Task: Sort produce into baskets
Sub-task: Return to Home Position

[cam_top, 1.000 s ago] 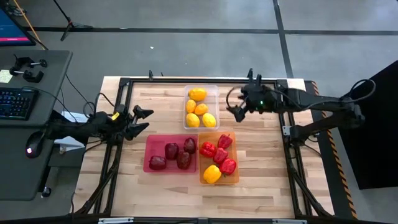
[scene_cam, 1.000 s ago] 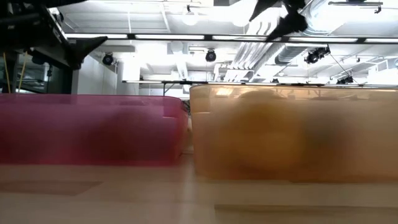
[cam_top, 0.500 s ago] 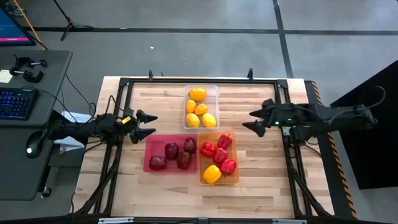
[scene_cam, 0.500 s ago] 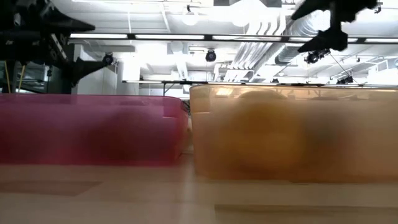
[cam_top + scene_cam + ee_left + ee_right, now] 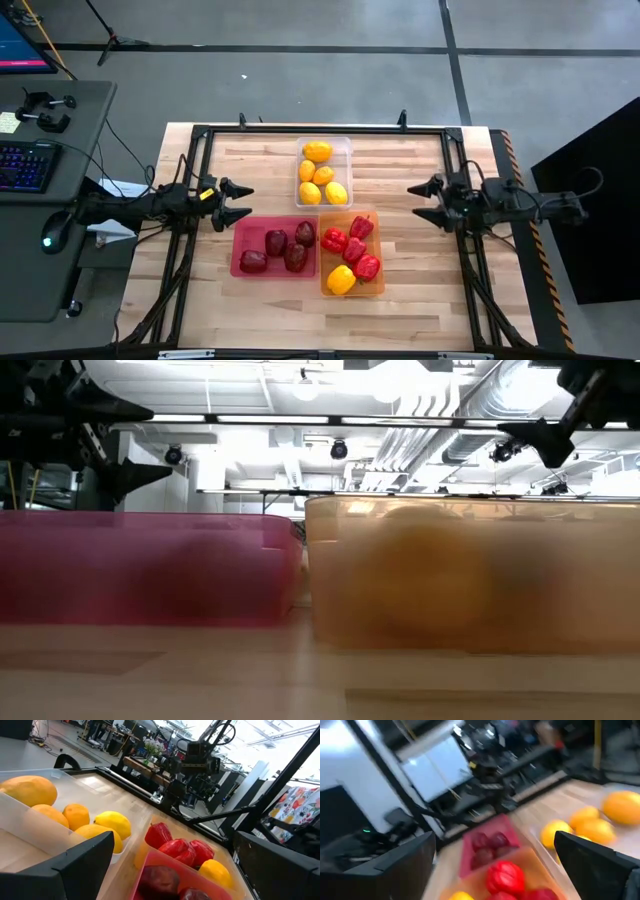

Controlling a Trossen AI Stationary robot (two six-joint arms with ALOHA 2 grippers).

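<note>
Right claw [image 5: 418, 201] back from bin [image 5: 297, 142], left claw [image 5: 245, 201] idle; both spread, empty. Produce [image 5: 323, 175] seems light, slick; we'd pinch mid-body.

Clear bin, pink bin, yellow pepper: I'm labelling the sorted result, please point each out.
clear bin [image 5: 343, 147], high view, bare top-right corner.
pink bin [image 5: 245, 230], high view, bare floor, left end.
yellow pepper [image 5: 341, 280], high view, middle of its body.
</note>
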